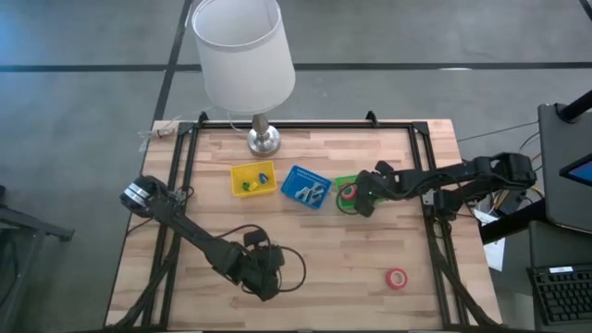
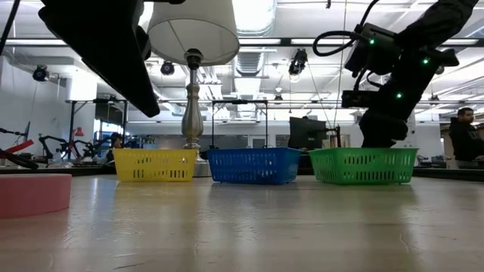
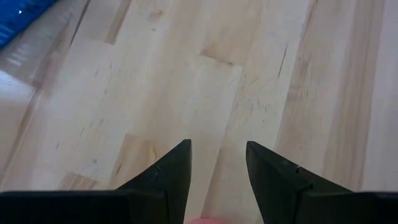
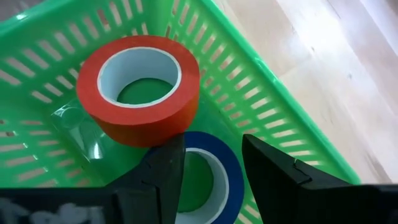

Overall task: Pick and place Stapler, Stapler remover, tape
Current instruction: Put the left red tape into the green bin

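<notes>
The right gripper (image 4: 211, 165), open and holding nothing, hangs over the green basket (image 4: 273, 93) where a red tape (image 4: 140, 87) and a blue tape (image 4: 214, 177) lie, so the placing step looks done and the next move should be to fetch the red tape on the table (image 1: 397, 278).

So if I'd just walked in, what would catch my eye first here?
Probably the big white lamp at the table's far edge, with three bright baskets in a row before it: yellow, blue and green. The right gripper hangs open over the green basket, where a red tape roll leans on a blue one.
</notes>
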Motion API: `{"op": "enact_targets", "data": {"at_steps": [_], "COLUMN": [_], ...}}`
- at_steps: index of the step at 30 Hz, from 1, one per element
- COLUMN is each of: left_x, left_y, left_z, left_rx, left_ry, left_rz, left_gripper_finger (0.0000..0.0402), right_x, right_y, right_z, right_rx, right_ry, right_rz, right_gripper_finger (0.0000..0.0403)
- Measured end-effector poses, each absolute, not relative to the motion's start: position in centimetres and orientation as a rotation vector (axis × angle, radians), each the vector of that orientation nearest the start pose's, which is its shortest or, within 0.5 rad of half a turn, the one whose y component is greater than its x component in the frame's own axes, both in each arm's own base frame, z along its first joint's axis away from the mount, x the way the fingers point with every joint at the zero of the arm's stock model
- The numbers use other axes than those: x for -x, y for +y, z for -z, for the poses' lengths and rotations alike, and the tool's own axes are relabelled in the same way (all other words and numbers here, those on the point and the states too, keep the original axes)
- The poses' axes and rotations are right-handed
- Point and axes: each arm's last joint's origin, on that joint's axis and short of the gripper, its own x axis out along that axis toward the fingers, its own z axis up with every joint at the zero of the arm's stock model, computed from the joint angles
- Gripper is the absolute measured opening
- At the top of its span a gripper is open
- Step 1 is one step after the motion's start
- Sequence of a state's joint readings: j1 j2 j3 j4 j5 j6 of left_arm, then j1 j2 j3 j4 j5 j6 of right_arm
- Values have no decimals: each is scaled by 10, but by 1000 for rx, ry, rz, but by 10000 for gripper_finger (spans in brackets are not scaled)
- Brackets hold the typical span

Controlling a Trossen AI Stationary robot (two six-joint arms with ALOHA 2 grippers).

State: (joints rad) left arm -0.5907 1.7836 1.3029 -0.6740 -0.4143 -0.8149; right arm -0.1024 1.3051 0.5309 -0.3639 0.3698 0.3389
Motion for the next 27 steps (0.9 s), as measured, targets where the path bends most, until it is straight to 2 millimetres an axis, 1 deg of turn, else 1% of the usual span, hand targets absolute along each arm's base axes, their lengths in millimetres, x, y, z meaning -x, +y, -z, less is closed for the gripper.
{"op": "enact_targets", "data": {"at_steps": [4, 9, 14, 21, 27], "left_x": [-305, -305, -305, -305, -305], "left_y": [-190, -190, -190, -190, -190], "left_z": [-215, -215, -215, -216, -216], "left_rx": [188, 189, 201, 210, 208], "left_ry": [977, 977, 971, 959, 955], "left_rz": [-258, -258, -265, -274, -278], "left_gripper_finger": [156, 156, 156, 156, 156], "right_x": [-205, -205, -205, -216, -219], "right_y": [-31, -31, -31, -24, -24], "right_z": [-150, -167, -173, -166, -152], "right_rx": [-154, -206, -217, -177, -156], "right_ry": [1035, 936, 884, 875, 976], "right_rz": [596, 610, 604, 519, 517], "right_gripper_finger": [161, 158, 152, 152, 153]}}
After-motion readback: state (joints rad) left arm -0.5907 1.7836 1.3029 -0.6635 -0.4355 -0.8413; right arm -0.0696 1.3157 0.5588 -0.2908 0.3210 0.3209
